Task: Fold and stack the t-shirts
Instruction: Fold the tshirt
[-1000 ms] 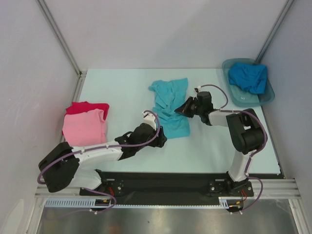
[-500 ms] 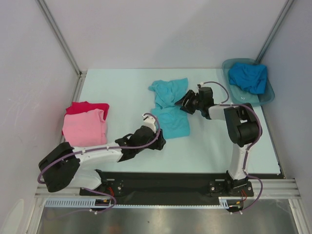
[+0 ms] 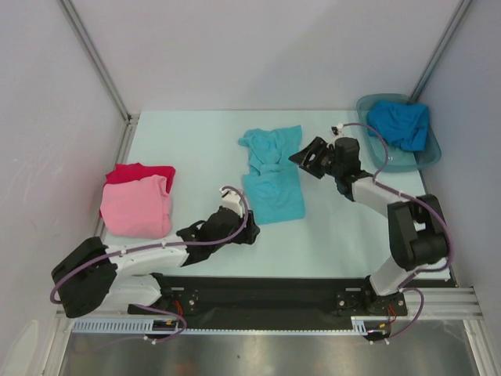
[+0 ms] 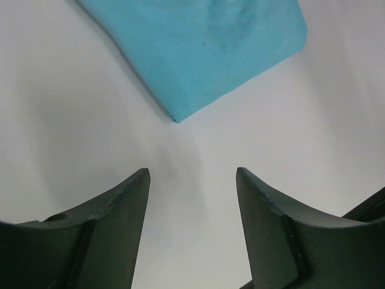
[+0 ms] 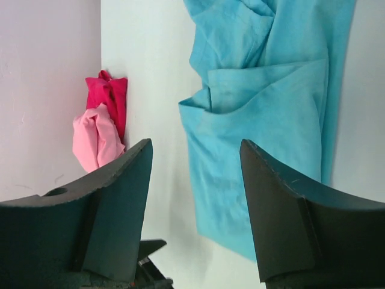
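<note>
A turquoise t-shirt (image 3: 270,178) lies partly folded mid-table, its far end rumpled and its near part flat (image 5: 264,120). My right gripper (image 3: 302,157) hovers open just off its right edge, holding nothing (image 5: 195,144). Just short of the shirt's near corner (image 4: 204,48), my left gripper (image 3: 249,232) stands open over bare table (image 4: 192,171). At the left, a folded pink t-shirt (image 3: 135,207) lies on a red one (image 3: 142,171); both show in the right wrist view, pink (image 5: 93,141) and red (image 5: 111,96). A deeper blue t-shirt (image 3: 399,124) is bunched in the tub.
The teal translucent tub (image 3: 374,149) sits at the far right corner. White walls close in the table on the left, back and right. The arms' black base rail runs along the near edge.
My right gripper opened, let go of the turquoise shirt's right edge and drew back to the right. My left gripper slid a little back toward the near left.
</note>
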